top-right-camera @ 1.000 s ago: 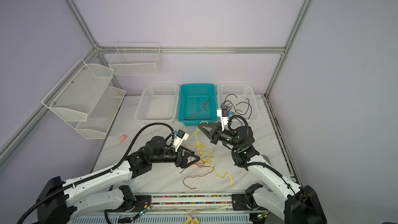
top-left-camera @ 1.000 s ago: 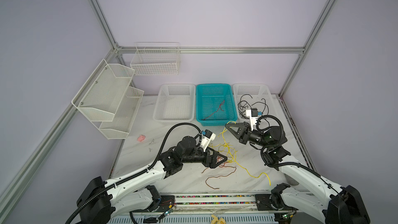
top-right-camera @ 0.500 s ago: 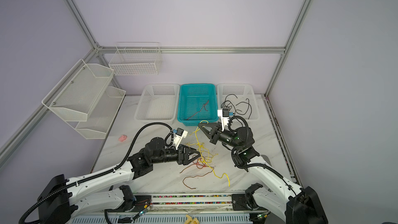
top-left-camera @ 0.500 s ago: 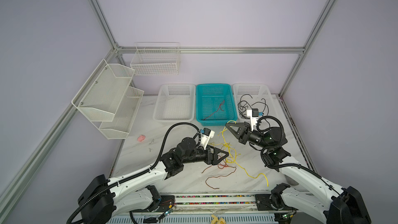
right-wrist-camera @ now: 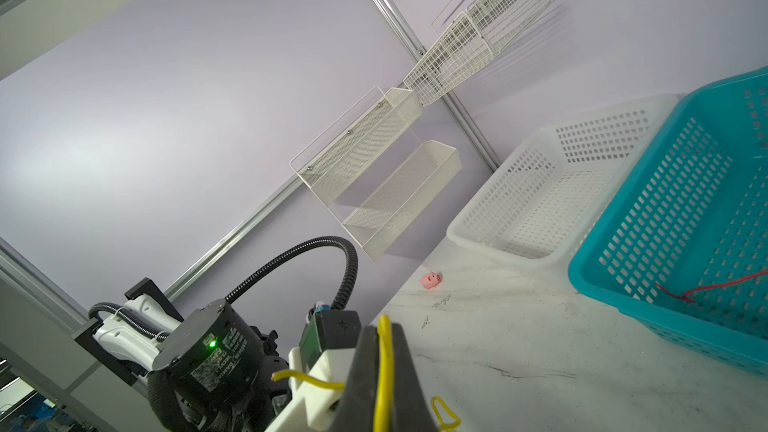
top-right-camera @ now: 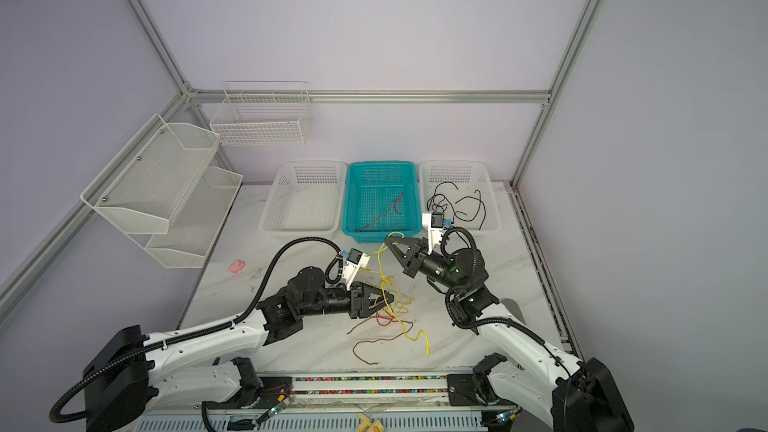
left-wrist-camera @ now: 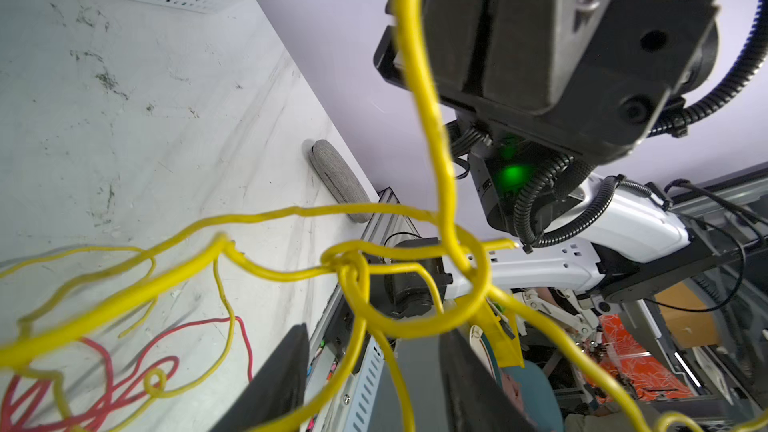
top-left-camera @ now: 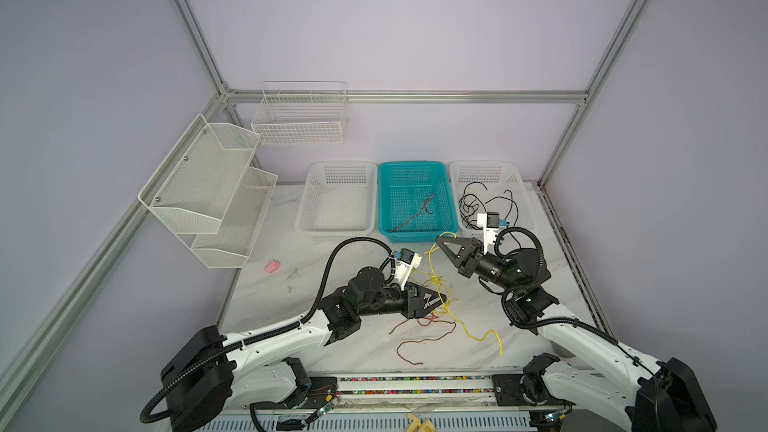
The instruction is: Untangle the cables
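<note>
While the right gripper (top-left-camera: pixel 441 239) grips the raised yellow cable (left-wrist-camera: pixel 419 76), the left gripper (top-left-camera: pixel 441 303) stands open around its knot (left-wrist-camera: pixel 353 268); a brown cable (top-left-camera: pixel 415 341) lies tangled beneath on the surface (top-left-camera: pixel 270 305), before the teal basket (top-left-camera: pixel 412 164).

The left arm (top-left-camera: pixel 274 336) and right arm (top-left-camera: pixel 582 336) share one build: smooth white shells between black joint housings. Ribbed black hoses (top-left-camera: pixel 350 240) loop along each. A white camera bracket (top-left-camera: pixel 405 265) with a blue tab sits at each wrist. Green lights (left-wrist-camera: pixel 513 174) glow on the motor housings. The jaws are matt black wedges, their mount studded with dark screws.
</note>
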Robot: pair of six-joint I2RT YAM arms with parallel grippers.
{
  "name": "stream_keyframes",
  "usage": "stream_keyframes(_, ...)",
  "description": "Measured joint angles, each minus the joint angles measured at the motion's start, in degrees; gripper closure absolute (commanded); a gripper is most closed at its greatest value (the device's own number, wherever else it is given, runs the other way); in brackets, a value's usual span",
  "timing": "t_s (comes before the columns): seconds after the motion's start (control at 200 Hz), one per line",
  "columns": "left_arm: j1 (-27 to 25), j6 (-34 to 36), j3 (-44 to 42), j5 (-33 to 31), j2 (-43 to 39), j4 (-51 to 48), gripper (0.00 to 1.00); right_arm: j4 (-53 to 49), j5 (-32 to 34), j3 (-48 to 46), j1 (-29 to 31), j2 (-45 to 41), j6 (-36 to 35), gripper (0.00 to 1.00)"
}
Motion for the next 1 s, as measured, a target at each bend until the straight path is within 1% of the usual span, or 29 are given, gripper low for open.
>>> stream_keyframes(0.05, 0.0, 0.1, 0.0, 0.0, -0.1, -0.1, 0.58, 0.0, 0.2, 0.0, 0.0, 0.0, 0.0, 1.00)
stream_keyframes(0.19, 0.0, 0.6, 0.0, -0.2, -0.6, -0.3, 0.74, 0.0, 0.8, -0.1, 0.0, 0.0, 0.0, 1.00)
stream_keyframes(0.28, 0.0, 0.6, 0.0, -0.2, -1.0, -1.0, 0.82, 0.0, 1.3, -0.2, 0.0, -0.3, 0.0, 1.00)
stream_keyframes(0.345, 0.0, 0.9, 0.0, -0.2, -1.3, -1.7, 0.94, -0.1, 1.5, -0.2, 0.0, -0.6, 0.0, 1.00)
stream_keyframes(0.395, 0.0, 1.7, 0.0, -0.3, -1.4, -2.4, 1.00, -0.3, 1.7, -0.2, 0.0, -0.7, 0.0, 1.00)
stream_keyframes(0.56, 0.0, 2.5, 0.0, -0.9, -3.6, -6.3, 1.00, -2.6, 4.3, -0.2, 0.0, -2.0, -0.5, 1.00)
stream_keyframes(0.65, 0.0, 3.6, 0.0, -1.7, -6.7, -10.2, 1.00, -5.4, 8.0, -0.4, 0.0, -3.0, -0.4, 1.00)
stream_keyframes(0.735, 0.3, 4.5, 0.0, -3.3, -10.9, -15.8, 1.00, -7.8, 11.7, -1.4, -0.7, -3.6, 0.1, 1.00)
stream_keyframes(0.87, 2.3, 5.0, 0.0, -6.2, -18.9, -25.9, 1.00, -12.4, 17.0, -3.5, -5.0, -2.9, 2.5, 1.00)
stream_keyframes(1.0, 6.9, 5.0, 0.0, -7.8, -27.7, -34.2, 1.00, -17.7, 20.5, -4.9, -10.8, -1.1, 5.0, 1.00)
